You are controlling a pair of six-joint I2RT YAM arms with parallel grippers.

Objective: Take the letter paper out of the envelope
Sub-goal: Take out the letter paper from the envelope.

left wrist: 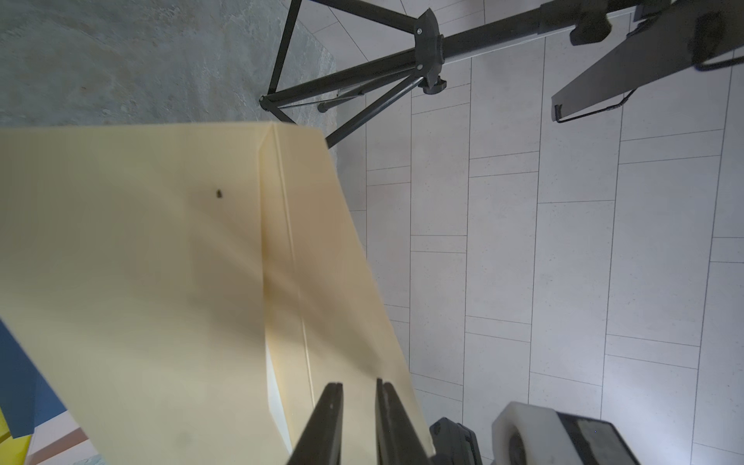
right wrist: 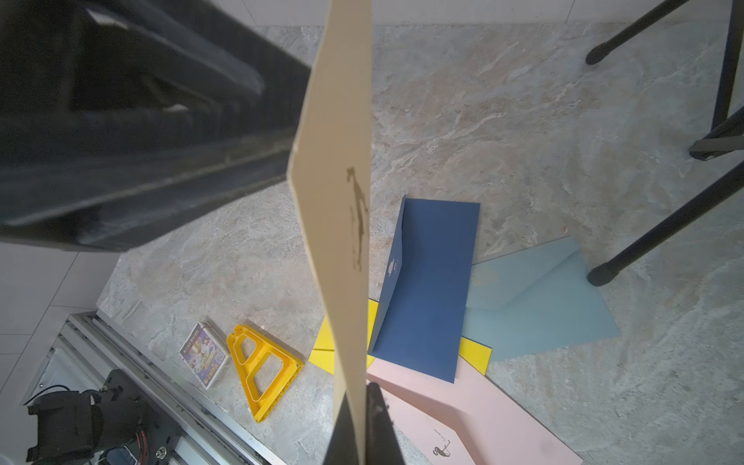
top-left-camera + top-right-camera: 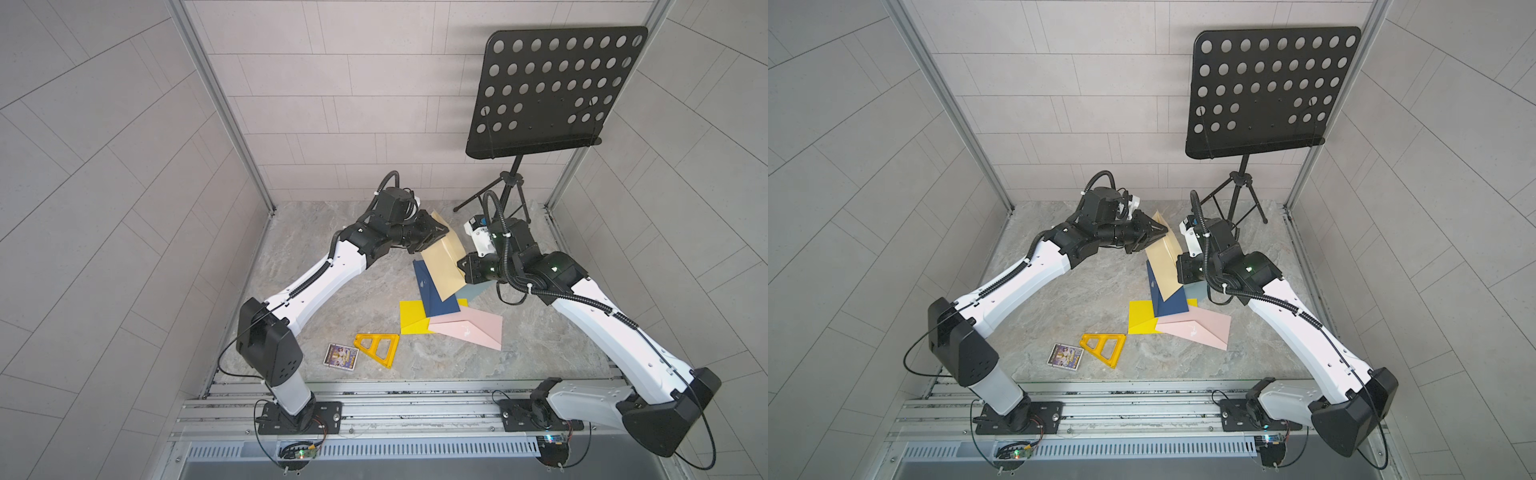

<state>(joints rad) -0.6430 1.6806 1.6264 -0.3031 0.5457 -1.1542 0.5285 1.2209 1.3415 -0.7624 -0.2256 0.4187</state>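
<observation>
Hanging clear of the bench [image 3: 332,270] toward its back edge, a cream envelope [image 3: 442,266] is held up between the two arms, standing on edge and tilted. The right claw [image 2: 360,396] is pressed together on the envelope's lower edge, with the cream sheet caught between its fingers [image 2: 346,422] in the right wrist view. The left claw [image 1: 358,386] sits at the envelope's upper end by the flap. Its fingers [image 1: 328,422] stand a narrow gap apart with cream paper showing between them, and I cannot tell whether they pinch it. A white sliver [image 1: 273,390] shows at the mouth under the flap; whether that is the letter paper cannot be told.

Below, at the middle of the bench, lie four more envelopes in an overlapping heap:
- a dark blue one [image 3: 432,291], partly propped up
- a yellow one [image 3: 409,318]
- a pink one [image 3: 469,328]
- a pale blue one [image 2: 543,306]

Nearer the front edge a yellow plastic triangle [image 3: 378,347] lies just beside a small printed box [image 3: 341,355]. A black music stand [image 3: 552,91] rises at the back right corner.
</observation>
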